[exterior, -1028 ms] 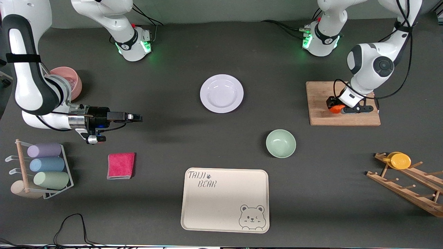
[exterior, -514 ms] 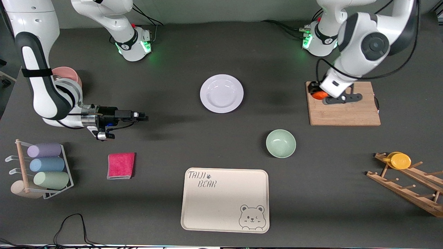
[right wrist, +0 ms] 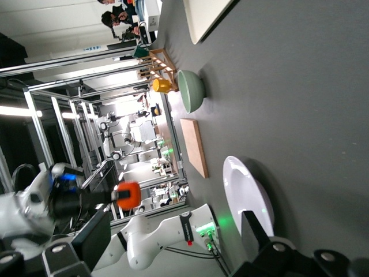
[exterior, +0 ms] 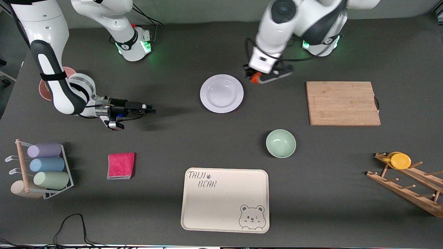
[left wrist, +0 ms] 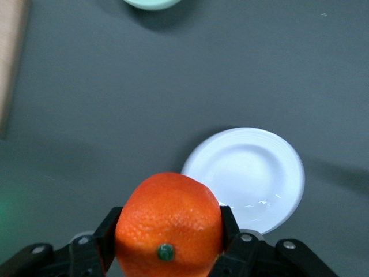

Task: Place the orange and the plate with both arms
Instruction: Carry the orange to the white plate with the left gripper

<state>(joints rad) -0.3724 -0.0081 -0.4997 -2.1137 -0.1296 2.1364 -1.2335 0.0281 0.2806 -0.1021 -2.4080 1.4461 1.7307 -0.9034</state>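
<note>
The orange (exterior: 254,79) hangs in the air with my left gripper (exterior: 256,76) shut on it, over the dark table just off the plate's rim toward the left arm's end. In the left wrist view the orange (left wrist: 168,219) fills the space between the two black fingers, stem spot facing the camera, and the plate (left wrist: 248,173) lies below. The white plate (exterior: 221,93) rests empty on the table's middle. My right gripper (exterior: 149,111) points sideways at the plate from the right arm's end, open with nothing between its fingers (right wrist: 95,242).
A bare wooden cutting board (exterior: 342,103) lies toward the left arm's end. The pale-green bowl (exterior: 280,143) and the cream bear tray (exterior: 225,199) sit nearer the camera. A pink cloth (exterior: 120,165), cup rack (exterior: 41,169), pink bowl (exterior: 43,90) and wooden rack (exterior: 405,180) line the ends.
The left arm lifted the orange off the cutting board and carried it across to beside the plate. The right gripper crept a little toward the plate, still open.
</note>
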